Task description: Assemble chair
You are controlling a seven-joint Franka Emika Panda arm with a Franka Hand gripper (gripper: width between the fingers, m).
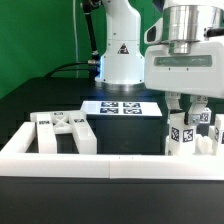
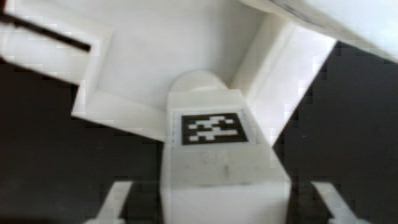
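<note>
Since our pincer [image 2: 214, 203] is closed on a tagged square post [image 2: 214, 140] of the chair, that post sits between the jaws with its long axis running straight ahead of them. Directly beyond its far end lies the white frame piece [image 2: 134, 85]; whether they touch, we cannot tell.

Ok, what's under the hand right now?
A white tagged post, gripped in the hand, against a larger white chair piece. The front rail hides the post's lower end.
</note>
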